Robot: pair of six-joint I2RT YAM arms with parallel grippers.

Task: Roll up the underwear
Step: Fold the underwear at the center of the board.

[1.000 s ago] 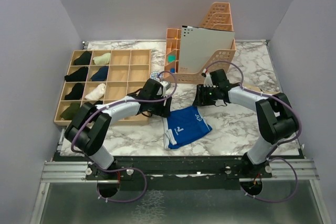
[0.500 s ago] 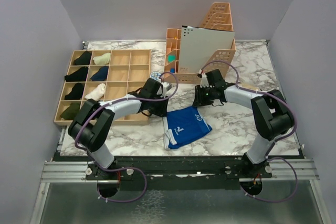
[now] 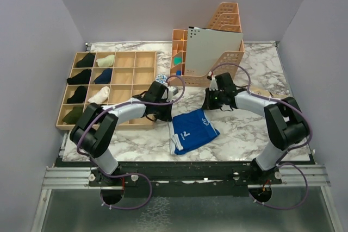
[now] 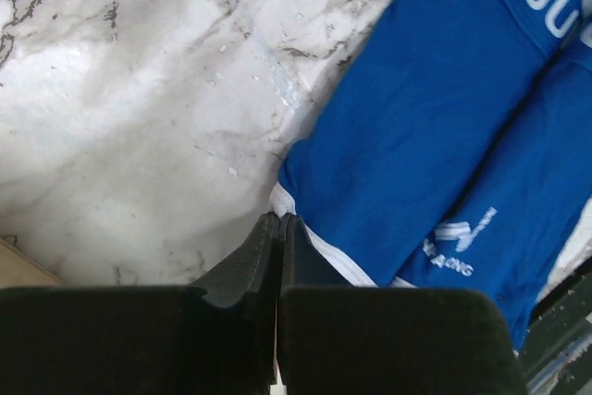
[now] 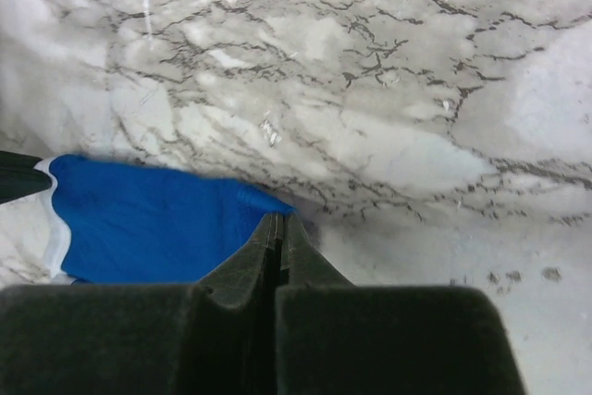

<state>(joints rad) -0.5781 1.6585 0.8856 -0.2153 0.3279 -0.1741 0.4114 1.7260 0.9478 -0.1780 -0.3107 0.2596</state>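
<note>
At underwear's far-left corner, left gripper (image 4: 278, 221): fingers pressed together, tips at white hem.
Right gripper (image 5: 279, 219): fingers together, tips at far-right corner.
Underwear (image 3: 193, 130): blue, flat, near centre of marble table (image 3: 244, 129).
Wooden tray (image 3: 144, 61): far left.

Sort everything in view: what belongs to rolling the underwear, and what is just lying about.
Job: blue underwear; left claw; right claw, both shut by its corners.
Lying about: wooden divider tray; rolled garments inside; orange file holders; white board.
</note>
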